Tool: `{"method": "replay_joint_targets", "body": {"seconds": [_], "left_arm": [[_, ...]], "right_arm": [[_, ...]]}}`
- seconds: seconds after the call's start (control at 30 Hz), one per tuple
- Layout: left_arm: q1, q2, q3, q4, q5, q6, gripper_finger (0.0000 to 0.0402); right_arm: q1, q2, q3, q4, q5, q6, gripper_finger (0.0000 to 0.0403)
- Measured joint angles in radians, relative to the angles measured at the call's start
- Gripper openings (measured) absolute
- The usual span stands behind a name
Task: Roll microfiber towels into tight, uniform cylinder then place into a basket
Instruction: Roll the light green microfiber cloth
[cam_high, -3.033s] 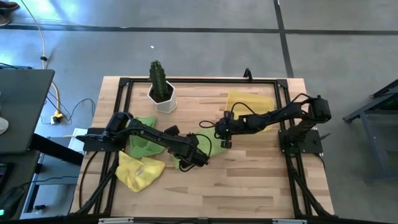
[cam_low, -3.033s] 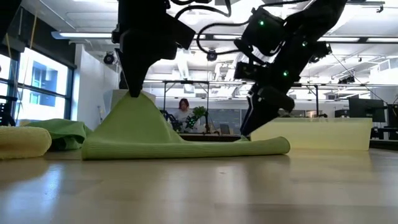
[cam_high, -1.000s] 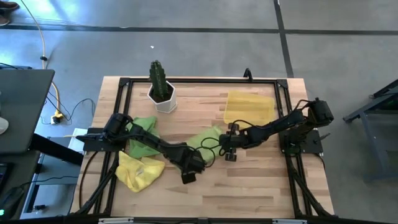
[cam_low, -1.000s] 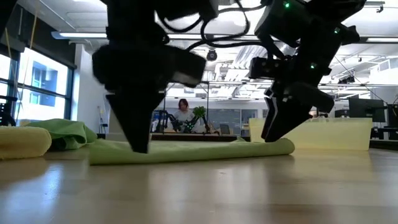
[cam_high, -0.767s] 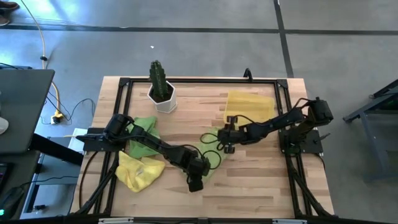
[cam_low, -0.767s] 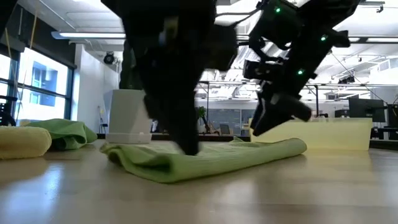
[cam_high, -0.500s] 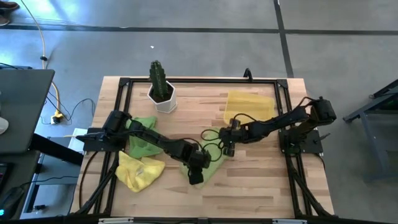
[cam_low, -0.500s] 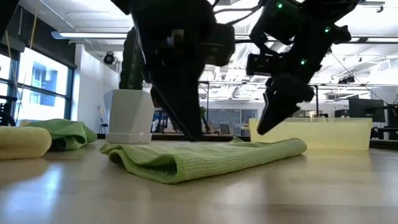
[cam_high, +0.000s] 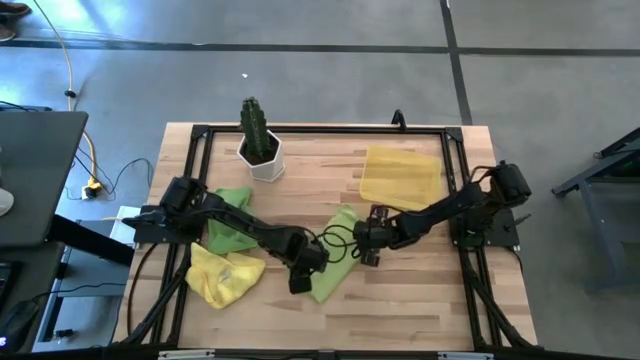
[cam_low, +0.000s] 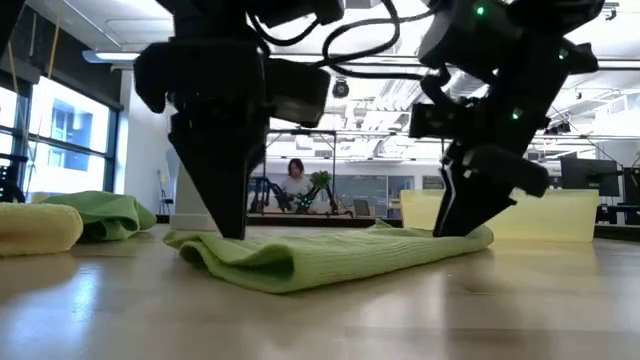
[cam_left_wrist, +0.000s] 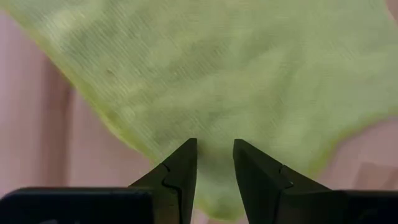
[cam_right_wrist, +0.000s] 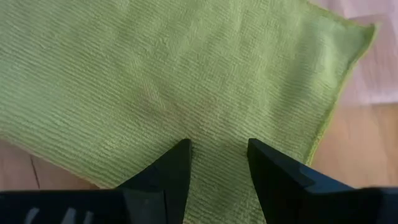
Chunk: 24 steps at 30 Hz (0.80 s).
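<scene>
- A grey concrete floor (cam_high: 300, 80) surrounded the table, crossed by dark seam lines.
- A yellow cable (cam_high: 68, 60) trailed across the floor toward a dark desk surface (cam_high: 35, 175) beside the table.
- The wooden table top (cam_high: 400, 300) was pale, planked and framed in black.
- In the low view, a tall window (cam_low: 60, 130) let in daylight.
- Ceiling strip lights (cam_low: 130, 57) ran overhead.
- A person (cam_low: 294, 185) sat far back among desks.
</scene>
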Motion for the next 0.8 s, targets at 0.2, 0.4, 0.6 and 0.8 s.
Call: {"method": "replay_joint_targets", "body": {"seconds": [0.2, 0.4, 0.6, 0.8], "left_arm": [[-0.044, 0.010, -0.006, 0.071, 0.071, -0.094, 0.0094], [-0.079, 0.010, -0.006, 0.220, 0.090, -0.060, 0.0094], [-0.066, 0.010, 0.019, 0.202, 0.083, 0.002, 0.0094], [-0.066, 0.010, 0.031, 0.192, 0.063, 0.183, 0.0094]], "right_arm": [[-0.054, 0.014, 0.000, 0.016, 0.098, -0.147, 0.0153], [-0.110, 0.015, -0.002, 0.084, 0.126, -0.283, 0.0153], [-0.090, -0.044, -0.002, 0.075, 0.037, -0.255, 0.0153], [0.025, -0.081, -0.002, 0.073, -0.136, -0.282, 0.0153]]}}
